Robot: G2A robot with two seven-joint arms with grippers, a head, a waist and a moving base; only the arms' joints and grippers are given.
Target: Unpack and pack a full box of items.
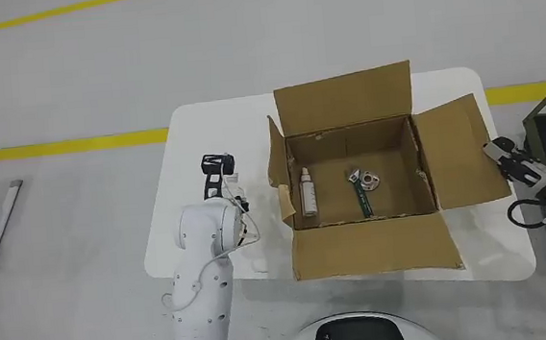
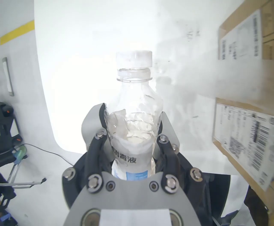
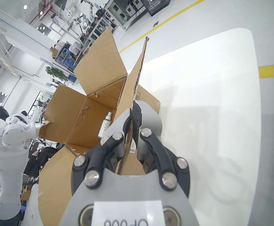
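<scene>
The white desk (image 1: 203, 137) has rounded corners and carries one open cardboard box (image 1: 348, 140), set slightly toward 3 o'clock from the desk's middle. The box's flaps spread outward. The far flap (image 1: 344, 97) is at 12 o'clock, the side flap (image 1: 460, 150) is at 3 o'clock, and the near flap (image 1: 371, 247) at 6 o'clock reaches close to the desk's edge. The widest stretch of desk surface is at the box's 9 o'clock.

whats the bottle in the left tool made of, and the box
The bottle looks like thin clear plastic, glossy: its wall is see-through and crumpled, with a whitish cap. The box looks like brown corrugated cardboard, matte: the flap edge shows a fluted core in the right wrist view, and some rims are torn.
</scene>
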